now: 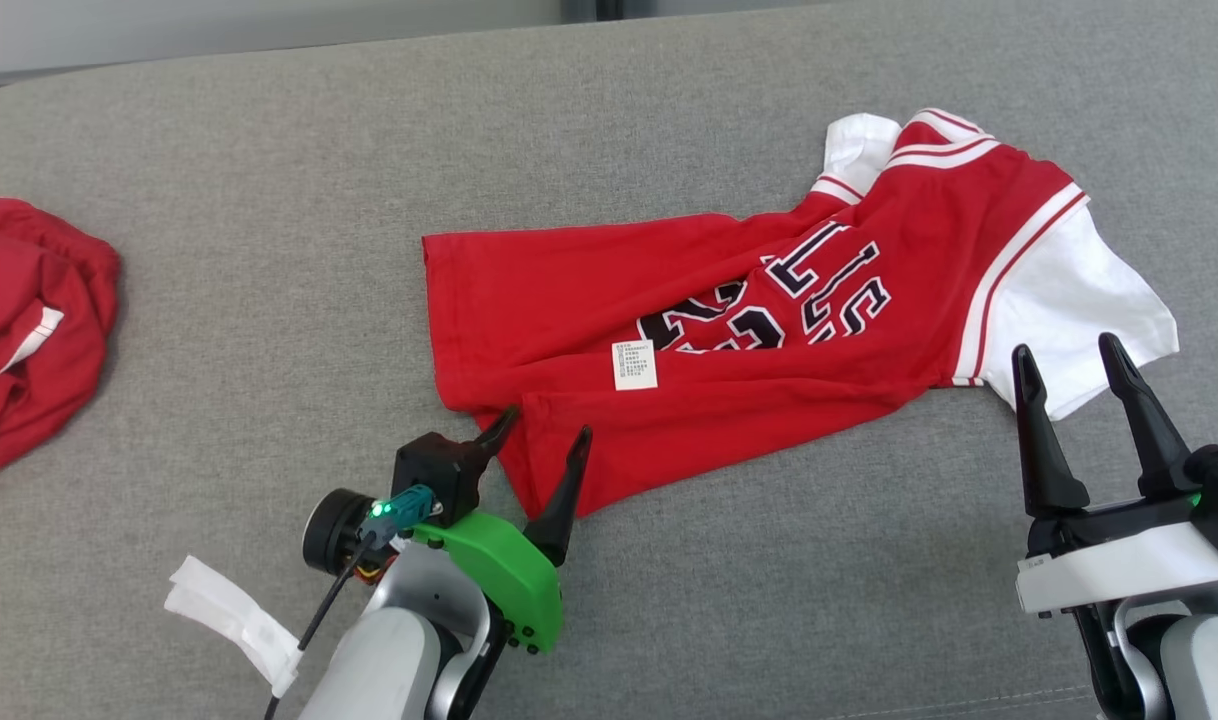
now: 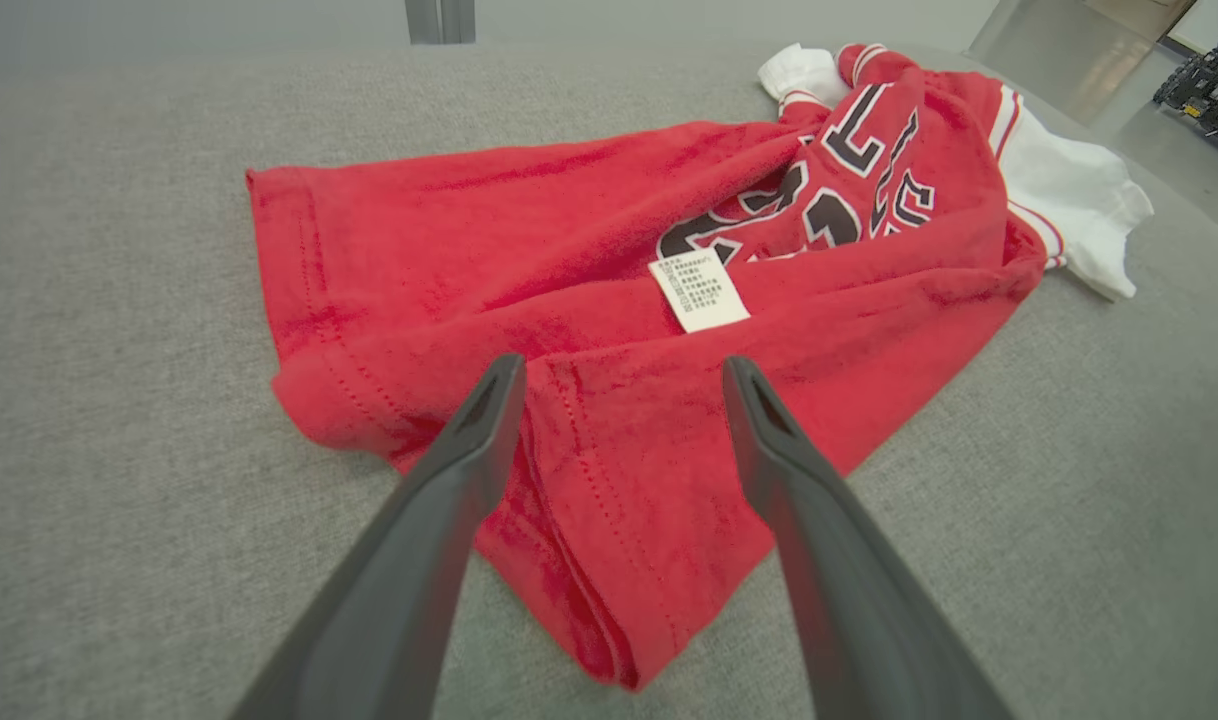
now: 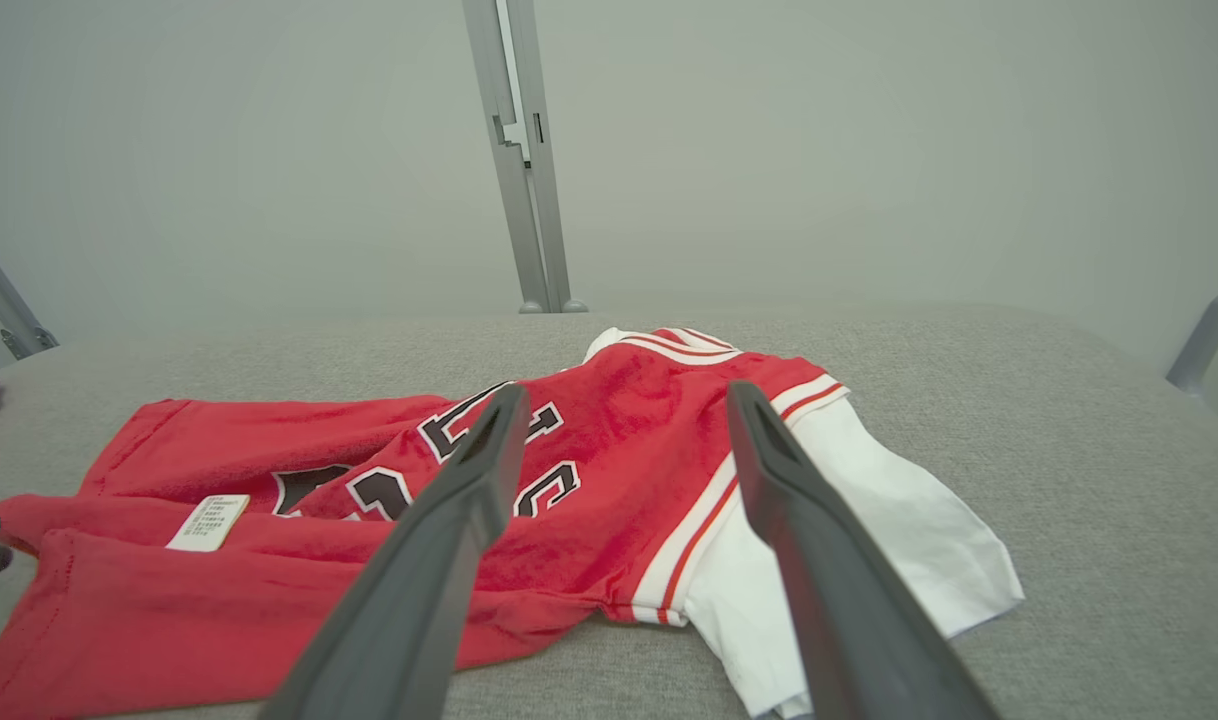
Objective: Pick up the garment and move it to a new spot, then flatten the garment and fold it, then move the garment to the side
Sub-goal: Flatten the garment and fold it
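Note:
The garment (image 1: pixel 729 330) is a red jersey with white sleeves, black lettering and a white care label, lying partly folded over itself on the grey surface. My left gripper (image 1: pixel 546 432) stands open over the jersey's near hem corner, its fingers (image 2: pixel 469 440) straddling the folded edge of the garment (image 2: pixel 609 330). My right gripper (image 1: pixel 1069 362) is open too, hovering just short of the white sleeve. In the right wrist view my right gripper (image 3: pixel 624 400) points at the garment (image 3: pixel 609 450), near the red-and-white striped sleeve seam.
A second red garment (image 1: pixel 24 320) lies bunched at the far left edge. A white cloth strip (image 1: pixel 234 615) hangs beside my left forearm. The grey padded surface (image 1: pixel 269 200) stretches all around. Metal frame posts (image 3: pixel 519 160) rise behind it.

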Robot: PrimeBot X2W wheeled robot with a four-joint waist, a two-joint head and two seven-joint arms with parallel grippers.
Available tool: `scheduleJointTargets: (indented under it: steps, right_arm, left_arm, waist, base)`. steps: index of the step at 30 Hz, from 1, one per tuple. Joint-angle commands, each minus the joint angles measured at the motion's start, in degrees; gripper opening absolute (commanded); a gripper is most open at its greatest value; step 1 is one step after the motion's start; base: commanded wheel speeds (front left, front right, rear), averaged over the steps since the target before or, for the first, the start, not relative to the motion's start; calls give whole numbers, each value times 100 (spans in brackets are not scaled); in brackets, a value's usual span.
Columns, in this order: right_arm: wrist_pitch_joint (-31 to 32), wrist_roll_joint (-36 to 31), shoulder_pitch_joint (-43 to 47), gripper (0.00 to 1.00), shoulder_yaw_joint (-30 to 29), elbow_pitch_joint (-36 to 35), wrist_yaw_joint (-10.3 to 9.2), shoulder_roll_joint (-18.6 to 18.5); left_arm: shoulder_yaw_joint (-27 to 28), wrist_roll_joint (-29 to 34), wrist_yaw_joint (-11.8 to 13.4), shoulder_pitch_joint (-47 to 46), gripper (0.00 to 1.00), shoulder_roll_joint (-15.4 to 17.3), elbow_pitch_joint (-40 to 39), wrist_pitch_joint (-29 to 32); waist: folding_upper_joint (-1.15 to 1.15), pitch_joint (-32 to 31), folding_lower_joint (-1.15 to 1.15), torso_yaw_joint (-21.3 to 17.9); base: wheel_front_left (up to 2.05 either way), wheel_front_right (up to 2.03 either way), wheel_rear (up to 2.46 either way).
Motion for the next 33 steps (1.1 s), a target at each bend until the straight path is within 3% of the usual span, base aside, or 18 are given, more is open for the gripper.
scheduleJointTargets:
  steps: [1,9,10,11,20,33]
  right_arm:
    - [-44,27,-98,100,11,16,-8,-13]
    - [-112,78,-218,100,9,134,-8,-29]
    - [-119,79,-220,100,-5,157,-8,-32]
    - [-118,82,-227,100,-25,188,-8,-41]
    - [-160,274,-373,100,-539,827,-8,-235]
    - [-309,913,-1687,100,-607,3163,-8,-1058]
  left_arm:
    - [-2,-108,8,-109,100,21,80,76]
    - [73,-396,99,-386,100,7,535,82]
    - [66,-407,84,-412,67,6,562,77]
    - [43,-435,57,-443,0,4,583,91]
    - [49,-299,272,-275,0,181,178,39]
    - [-22,-202,409,-241,0,403,-570,279]
  waist:
    - [0,151,0,-83]
    - [0,370,0,-211]
    - [0,380,0,-218]
    - [0,388,0,-227]
    - [0,385,0,-239]
    - [0,863,0,-170]
  base:
    - [0,0,0]
    - [0,0,0]
    - [0,0,0]
    - [0,0,0]
    - [0,0,0]
    - [0,0,0]
